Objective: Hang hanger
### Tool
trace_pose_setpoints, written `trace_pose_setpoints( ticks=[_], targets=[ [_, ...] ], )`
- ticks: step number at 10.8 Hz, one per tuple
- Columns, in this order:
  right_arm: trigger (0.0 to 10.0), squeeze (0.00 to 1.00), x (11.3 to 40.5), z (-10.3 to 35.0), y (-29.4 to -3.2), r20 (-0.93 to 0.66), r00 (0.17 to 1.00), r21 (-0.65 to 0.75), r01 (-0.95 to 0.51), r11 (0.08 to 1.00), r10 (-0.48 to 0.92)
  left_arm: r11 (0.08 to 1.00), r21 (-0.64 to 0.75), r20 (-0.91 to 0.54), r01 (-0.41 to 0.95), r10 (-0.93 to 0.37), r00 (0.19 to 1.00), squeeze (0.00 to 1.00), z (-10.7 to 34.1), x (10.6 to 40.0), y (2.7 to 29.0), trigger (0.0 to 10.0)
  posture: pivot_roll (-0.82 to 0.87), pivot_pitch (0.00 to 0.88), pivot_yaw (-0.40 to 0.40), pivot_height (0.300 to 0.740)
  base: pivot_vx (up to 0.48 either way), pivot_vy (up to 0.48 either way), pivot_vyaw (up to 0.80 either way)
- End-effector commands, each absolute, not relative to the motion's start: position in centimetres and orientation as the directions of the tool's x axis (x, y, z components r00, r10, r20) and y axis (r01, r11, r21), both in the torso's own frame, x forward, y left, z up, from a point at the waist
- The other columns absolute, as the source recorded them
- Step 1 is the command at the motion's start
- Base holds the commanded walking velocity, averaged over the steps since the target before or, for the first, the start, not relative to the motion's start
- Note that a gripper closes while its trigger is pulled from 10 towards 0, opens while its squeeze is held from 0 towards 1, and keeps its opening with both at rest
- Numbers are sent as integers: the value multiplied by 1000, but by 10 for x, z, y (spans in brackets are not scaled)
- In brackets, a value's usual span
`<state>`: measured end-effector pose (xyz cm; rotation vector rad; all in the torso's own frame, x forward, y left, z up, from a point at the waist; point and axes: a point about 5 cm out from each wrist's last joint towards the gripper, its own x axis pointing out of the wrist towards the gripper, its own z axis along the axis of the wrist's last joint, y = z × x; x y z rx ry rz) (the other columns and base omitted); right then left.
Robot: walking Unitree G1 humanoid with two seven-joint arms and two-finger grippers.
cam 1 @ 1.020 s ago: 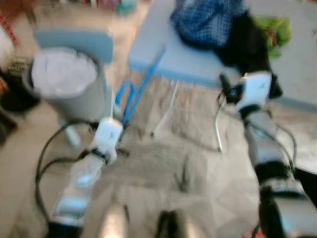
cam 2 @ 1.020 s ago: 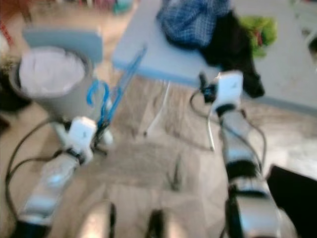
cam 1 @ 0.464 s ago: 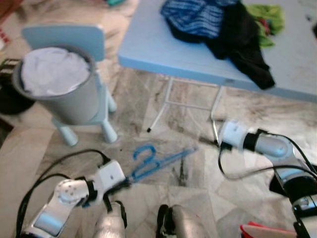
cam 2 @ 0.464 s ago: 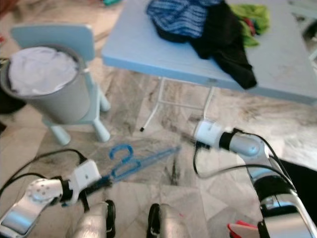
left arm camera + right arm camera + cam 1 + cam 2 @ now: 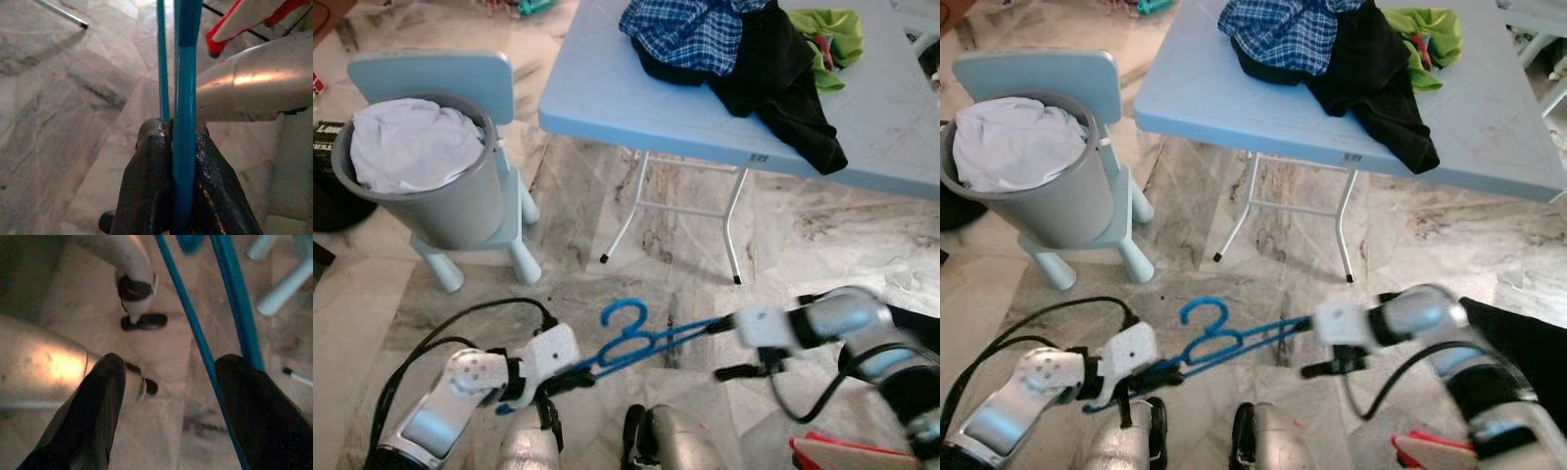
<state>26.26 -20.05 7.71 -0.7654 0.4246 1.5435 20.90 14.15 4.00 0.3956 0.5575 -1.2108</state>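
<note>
The left end effector [image 5: 183, 171] has its two black fingers pinched tight on one end of a bright blue plastic clothes hanger [image 5: 636, 345], low over the floor in front of the robot's legs. The hanger runs out from that grip across the robot's front, lying nearly level in the air, with its hook [image 5: 625, 318] curling up at the middle and its far end reaching the right arm.

The right end effector [image 5: 168, 396] is spread wide, its two black fingers [image 5: 85, 416] well apart, and the hanger's thin blue bars lie on either side of just one of them, without either finger visibly pressing on them. In the head views the right arm is blurred.

Below is a grey and white marble floor [image 5: 685, 245]. Ahead stands a pale blue folding tabletop [image 5: 636, 88] on white metal legs, carrying a heap of clothes: a blue checked shirt [image 5: 690, 29], a black garment [image 5: 783, 78] drooping over the near edge, and a lime green piece [image 5: 827, 29].

To the robot's left, a grey round plastic bin [image 5: 460, 201] filled with white fabric sits on a small pale blue child's chair [image 5: 431, 73].
</note>
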Motion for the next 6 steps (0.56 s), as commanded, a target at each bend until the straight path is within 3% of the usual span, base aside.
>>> trace_pose_setpoints(
  ticks=[1,3,5,6],
  targets=[
    [10000,0,257,75,-198,-688,-26,-139,-976,-166,725,283,-31,-606,959,-768,207,0,37,206,139,10000,93,152,-93,740,0,0,0],
    [10000,0,256,73,-182,-656,-16,-169,-971,-168,754,276,-41,-600,960,-775,197,0,36,207,134,10000,89,150,-92,740,0,0,0],
    [10000,0,267,81,-209,-754,18,-156,-976,-153,657,281,-35,-617,959,-761,201,0,32,208,136,10000,89,150,-92,740,0,0,0],
    [10000,0,278,86,-233,-833,106,-201,-972,-119,543,284,-31,-632,958,-748,202,0,29,208,140,10000,89,150,-92,740,0,0,0]
  ],
)
